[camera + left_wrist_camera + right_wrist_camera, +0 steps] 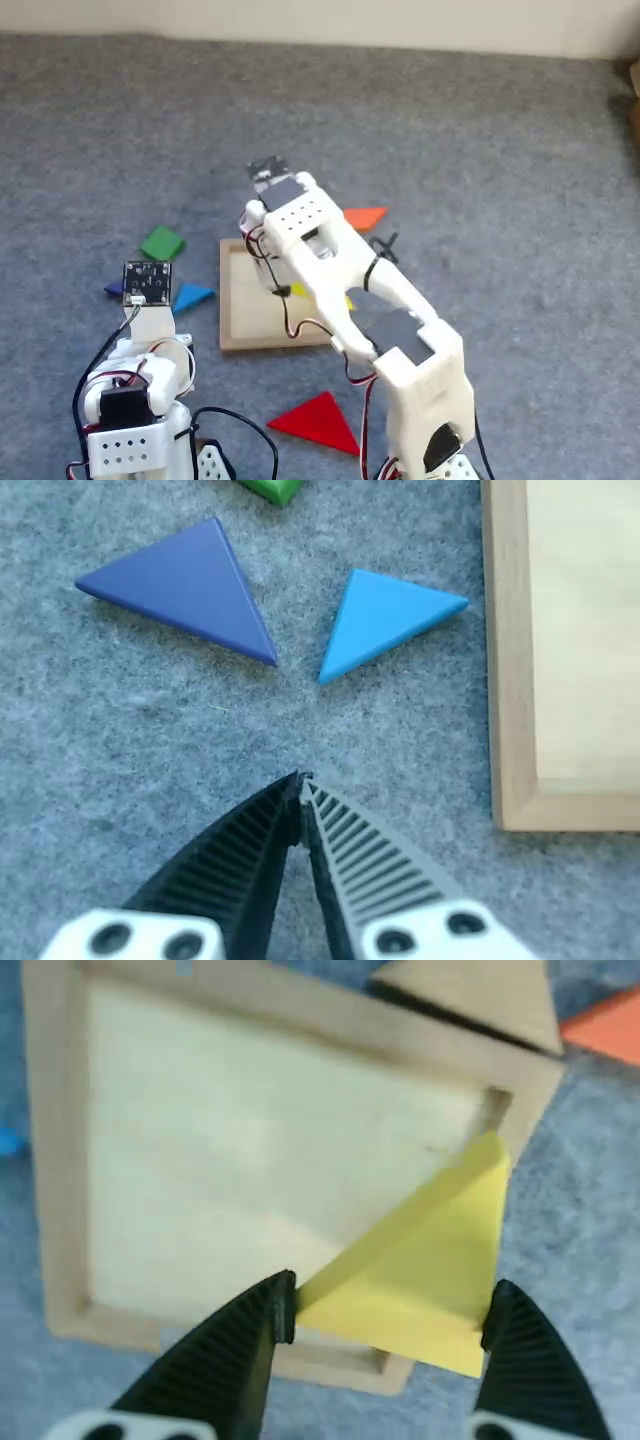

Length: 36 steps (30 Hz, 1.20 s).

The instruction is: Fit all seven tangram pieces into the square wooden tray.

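Note:
The square wooden tray (245,300) lies on the grey carpet. My right gripper (390,1310) hangs over one corner of the tray (250,1160), its fingers spread wide and shut on the yellow triangle (420,1280). The triangle is tilted, with one edge over the tray's rim. In the high view a bit of the yellow triangle (300,291) peeks out under the right arm. My left gripper (300,780) is shut and empty just above the carpet, pointing at the dark blue triangle (190,585) and the light blue triangle (380,615), beside the tray's rim (508,680).
A green square (162,243) lies left of the tray, an orange parallelogram (364,216) beyond its far right corner, and a large red triangle (318,420) in front between the arm bases. A tan triangular shape (480,1000) lies past the tray's rim.

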Tool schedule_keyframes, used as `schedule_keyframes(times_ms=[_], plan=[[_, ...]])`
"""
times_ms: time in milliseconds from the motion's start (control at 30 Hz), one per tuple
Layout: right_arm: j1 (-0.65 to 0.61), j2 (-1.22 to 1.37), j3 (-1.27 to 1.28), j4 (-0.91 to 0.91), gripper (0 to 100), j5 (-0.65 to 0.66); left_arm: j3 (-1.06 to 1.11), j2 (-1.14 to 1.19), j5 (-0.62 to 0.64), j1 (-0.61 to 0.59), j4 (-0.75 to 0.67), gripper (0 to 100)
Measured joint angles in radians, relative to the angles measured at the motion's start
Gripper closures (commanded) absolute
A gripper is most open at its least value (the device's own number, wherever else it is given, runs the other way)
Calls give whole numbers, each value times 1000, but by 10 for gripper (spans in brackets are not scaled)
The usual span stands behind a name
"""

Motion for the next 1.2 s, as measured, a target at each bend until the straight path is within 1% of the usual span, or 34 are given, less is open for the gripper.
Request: schedule_keyframes(times_ms=[133, 233, 300, 500, 667, 767, 833, 900, 1067, 1200], plan=[[-2, 0, 0, -60, 743, -146, 0, 0, 0, 0, 0, 987], [-2, 0, 0, -89, 742, -221, 0, 0, 0, 0, 0, 987], [-2, 0, 0, -92, 742, -249, 0, 0, 0, 0, 0, 987], [-2, 0, 2, -92, 728, -267, 0, 0, 0, 0, 0, 987], [-5, 0, 17, -94, 583, -270, 0, 0, 0, 0, 0, 987], [-11, 0, 17, -94, 578, -270, 0, 0, 0, 0, 0, 987], [-23, 0, 17, -95, 596, -265, 0, 0, 0, 0, 0, 987], [-41, 0, 17, -95, 635, -222, 0, 0, 0, 0, 0, 987], [-55, -15, 17, -95, 773, -112, 0, 0, 0, 0, 0, 987], [-55, -126, 34, -95, 900, -9, 0, 0, 0, 0, 0, 987]])
